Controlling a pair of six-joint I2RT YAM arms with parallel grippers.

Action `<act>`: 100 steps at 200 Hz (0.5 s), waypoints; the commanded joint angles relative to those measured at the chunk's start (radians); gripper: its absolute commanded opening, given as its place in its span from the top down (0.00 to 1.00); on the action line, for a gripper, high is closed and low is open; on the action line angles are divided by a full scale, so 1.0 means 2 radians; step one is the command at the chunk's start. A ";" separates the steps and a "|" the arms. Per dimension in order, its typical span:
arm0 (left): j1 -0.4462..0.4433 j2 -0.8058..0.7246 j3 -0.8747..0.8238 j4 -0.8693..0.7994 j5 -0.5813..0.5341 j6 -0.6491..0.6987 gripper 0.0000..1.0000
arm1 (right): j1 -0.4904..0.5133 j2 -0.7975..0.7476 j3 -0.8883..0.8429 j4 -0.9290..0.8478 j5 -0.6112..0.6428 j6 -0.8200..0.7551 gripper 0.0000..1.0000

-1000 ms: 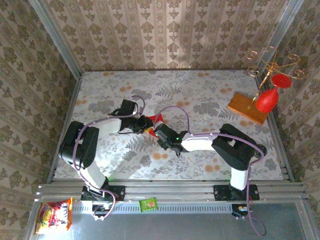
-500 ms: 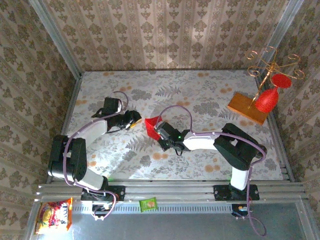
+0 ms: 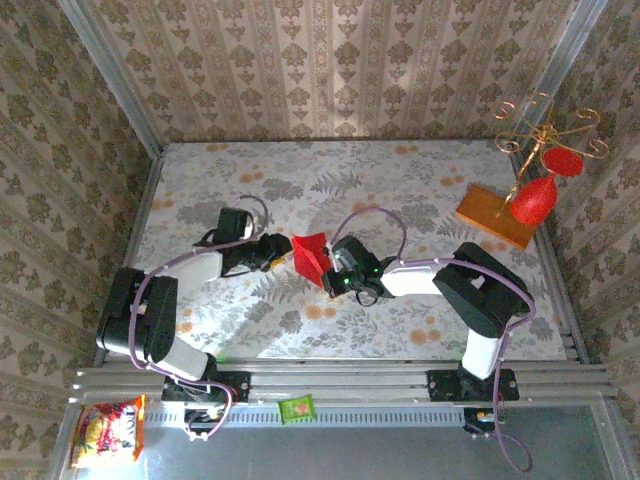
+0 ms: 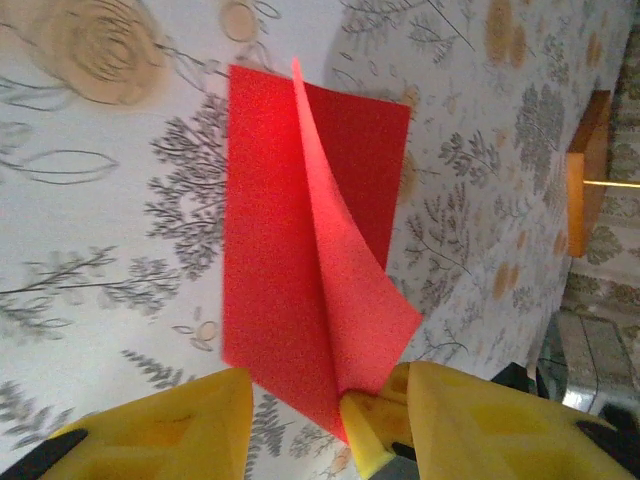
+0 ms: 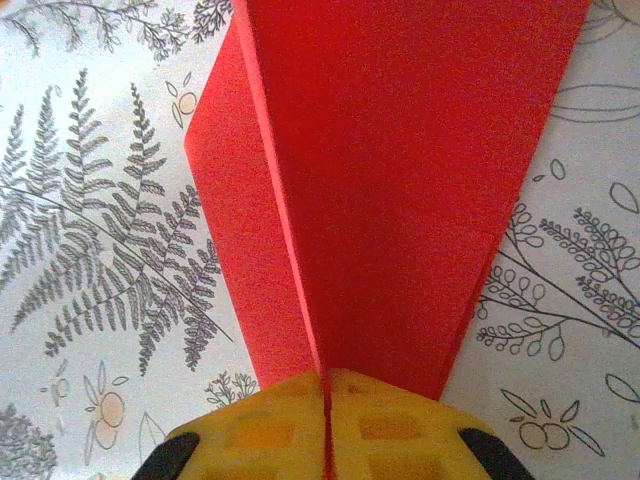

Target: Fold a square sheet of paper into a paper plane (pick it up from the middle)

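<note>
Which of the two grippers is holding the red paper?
The right gripper, its yellow fingers shut on the folded red paper; the left gripper stands open.

Nothing actually readable here tbh. The yellow-and-red snack bag [image 3: 107,432] in the near left corner of the top view has print on it, but it's way too small to make out. Same for the little green packet [image 3: 297,408] with its red mark. The square sheet of paper [image 5: 400,180] is plain red.

wood board [image 3: 490,215] far-R | red goblet [image 3: 531,203] by it | snack pkt [image 3: 105,432] front-L
</note>
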 commanded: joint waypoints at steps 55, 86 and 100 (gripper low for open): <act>-0.053 0.074 -0.001 0.113 0.045 -0.040 0.58 | -0.042 0.013 -0.063 0.109 -0.110 0.089 0.89; -0.058 0.090 0.007 0.127 0.050 -0.036 0.58 | -0.055 0.022 -0.074 0.139 -0.138 0.114 0.89; -0.059 0.096 0.012 0.124 0.049 -0.032 0.58 | -0.059 0.027 -0.075 0.149 -0.151 0.124 0.90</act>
